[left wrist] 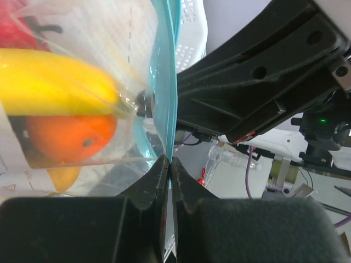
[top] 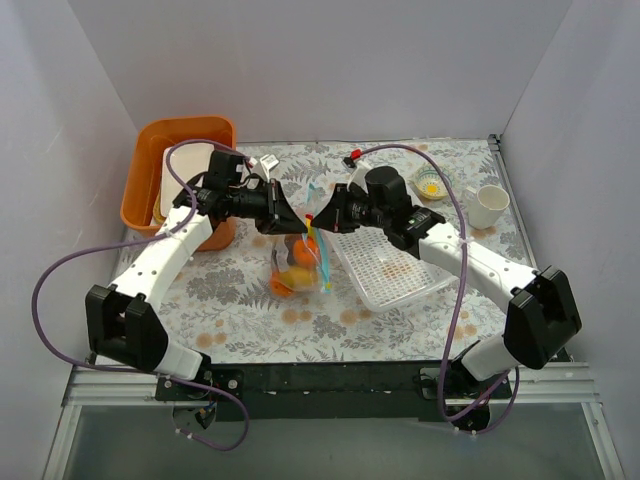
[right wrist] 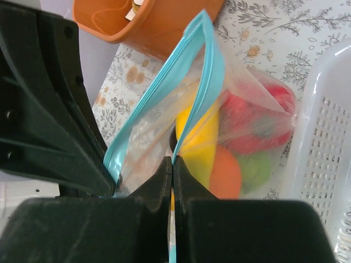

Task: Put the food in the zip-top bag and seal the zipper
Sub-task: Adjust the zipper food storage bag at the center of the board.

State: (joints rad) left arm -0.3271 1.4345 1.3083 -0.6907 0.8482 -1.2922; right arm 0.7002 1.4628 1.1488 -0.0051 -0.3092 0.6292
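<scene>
The clear zip-top bag (top: 296, 266) hangs between both grippers above the table, holding the food: a banana (left wrist: 55, 76), an orange (left wrist: 68, 137), a red piece (right wrist: 258, 118) and a green ball (right wrist: 255, 170). My left gripper (left wrist: 170, 161) is shut on the light blue zipper (left wrist: 166, 82) strip. My right gripper (right wrist: 173, 160) is shut on the zipper (right wrist: 211, 76) too, pinching one side of the mouth. In the right wrist view the two blue strips stand apart, so the mouth gapes. Both grippers meet over the bag in the top view: left gripper (top: 290, 218), right gripper (top: 318, 218).
A white perforated basket (top: 395, 268) lies right of the bag. An orange bin (top: 180, 170) stands at the back left. A white cup (top: 488, 205) and a small dish (top: 430, 183) sit at the back right.
</scene>
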